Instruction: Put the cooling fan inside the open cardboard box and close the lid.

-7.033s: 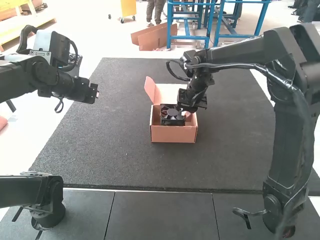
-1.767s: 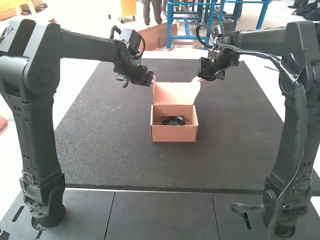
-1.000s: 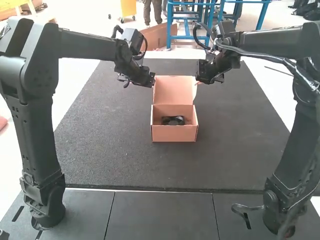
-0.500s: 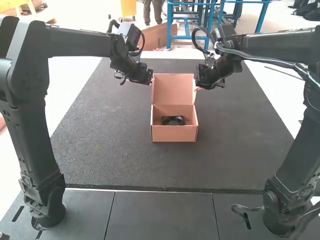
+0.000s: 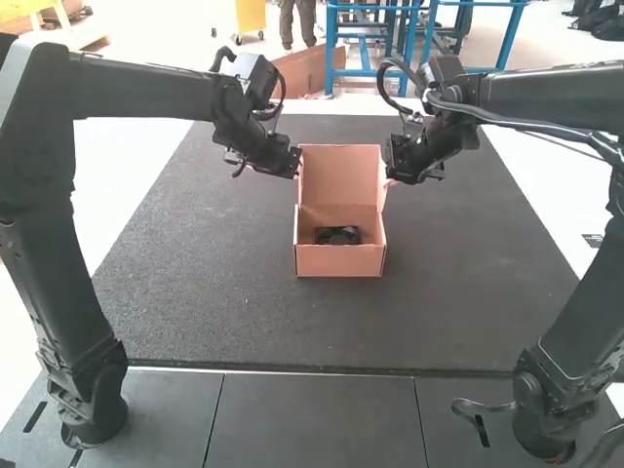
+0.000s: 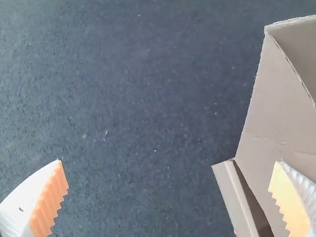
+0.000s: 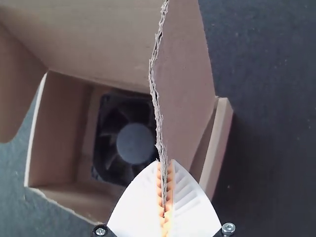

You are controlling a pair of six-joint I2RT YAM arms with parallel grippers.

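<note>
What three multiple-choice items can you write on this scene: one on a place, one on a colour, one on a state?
1. Where is the fan?
A. on a plate
B. in the box
C. on a shelf

2. What colour is the fan?
A. black
B. white
C. blue

3. How is the right gripper?
A. open
B. shut on the fan
C. shut on the lid

Answers:
1 B, the fan lies on the box's bottom.
2 A, its blades and frame are black.
3 C, the right gripper pinches the lid's cardboard edge.
</note>
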